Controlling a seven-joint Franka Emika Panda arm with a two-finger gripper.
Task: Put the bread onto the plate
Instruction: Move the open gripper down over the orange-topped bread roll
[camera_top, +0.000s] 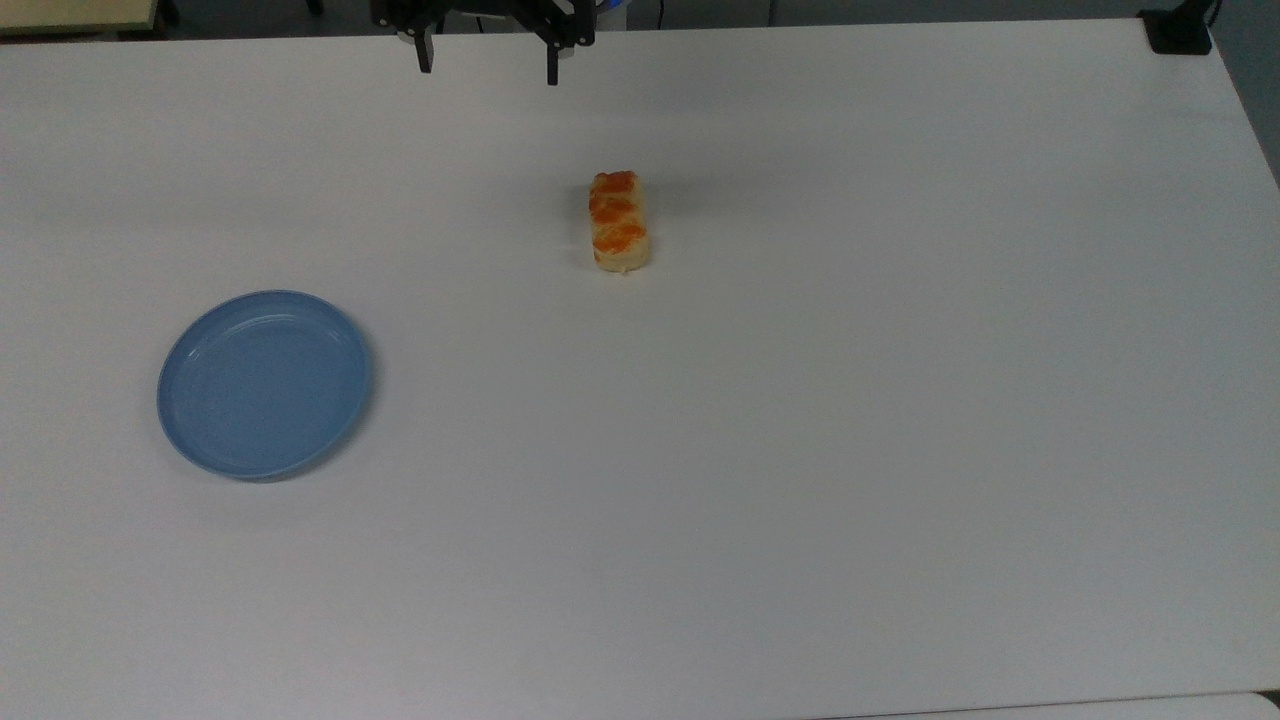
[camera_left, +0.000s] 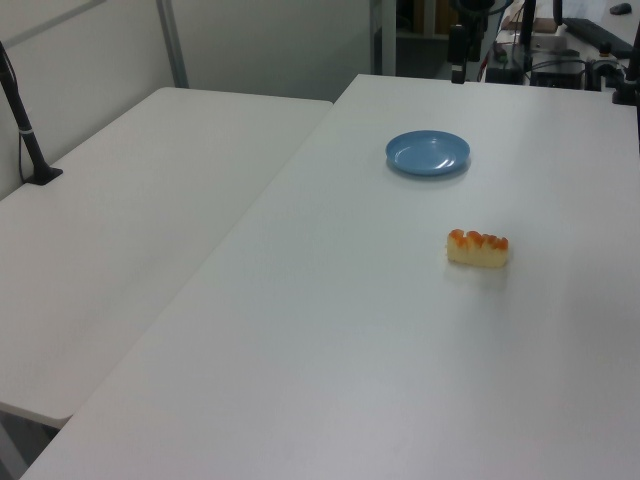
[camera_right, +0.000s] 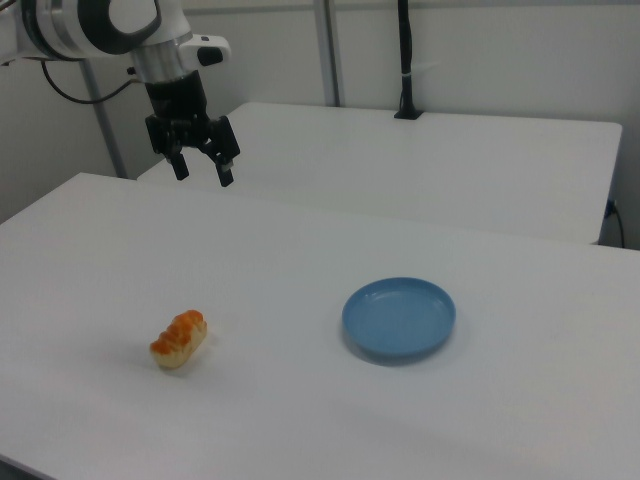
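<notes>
Nothing moved to the plate (camera_top: 264, 384) yet; reach not begun, by the look of things.

Gripper (camera_top: 487, 60) at 12 o'clock in the top view, high above the far edge of the bench (camera_top: 900, 400). Fingers spread wide, nothing between them; clear too in the right view, gripper (camera_right: 201, 168) hanging well above the surface, both fingers pointing down.

Bread (camera_top: 619, 220) on bare bench, well apart from the gripper, toward 5 o'clock from it in the top view. Long axis running 12 to 6 in the top view, so roughly square to the line between the two fingertips. Probably a good match already: little or no wrist turn needed, fingers likely to close across the short width. In the right view, bread (camera_right: 179, 338) below the gripper and slightly toward 6 o'clock, lying flat, glazed side up.

Plate toward 8 o'clock from the bread in the top view, well apart, nothing on it. In the left view, plate (camera_left: 428, 153) toward 11 o'clock of the bread (camera_left: 478, 248).
</notes>
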